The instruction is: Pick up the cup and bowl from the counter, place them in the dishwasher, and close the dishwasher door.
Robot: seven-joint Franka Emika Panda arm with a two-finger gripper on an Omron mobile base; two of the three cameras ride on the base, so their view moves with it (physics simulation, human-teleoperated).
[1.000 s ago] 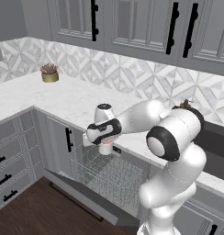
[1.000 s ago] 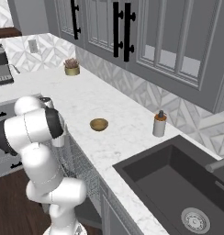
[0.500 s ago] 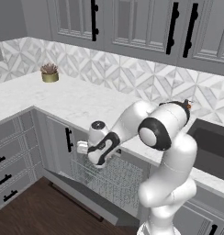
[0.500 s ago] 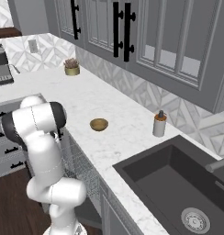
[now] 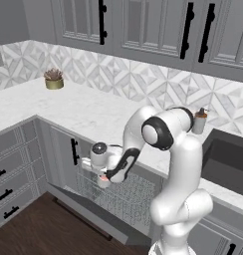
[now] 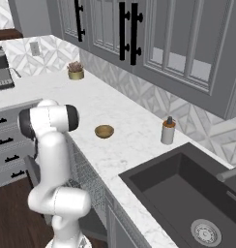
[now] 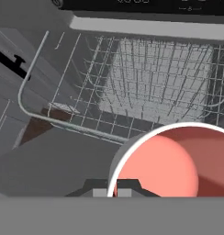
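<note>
My gripper [image 5: 103, 178] hangs low in front of the open dishwasher, shut on the rim of the cup [image 5: 104, 180], white outside and red-pink inside. In the hand view the cup [image 7: 171, 161] sits at the lower right, just above the silver wire rack [image 7: 146, 87], with the gripper [image 7: 114, 189] clamped on its rim. The dishwasher door [image 5: 91, 211] is dropped down in front of the rack [image 5: 131, 195]. The brown bowl [image 6: 104, 131] rests on the marble counter [image 6: 125, 145], apart from the arm.
A soap dispenser [image 6: 167, 131] stands by the dark sink [image 6: 187, 193]. A gold pot with a plant [image 5: 54, 79] sits far back left on the counter. Grey drawers [image 5: 11, 169] and a narrow cabinet door [image 5: 68, 152] flank the dishwasher. Dark wood floor lies below.
The arm has swung down and leftward from counter height, carrying the cup to just above the dishwasher rack. The bowl has not moved.
</note>
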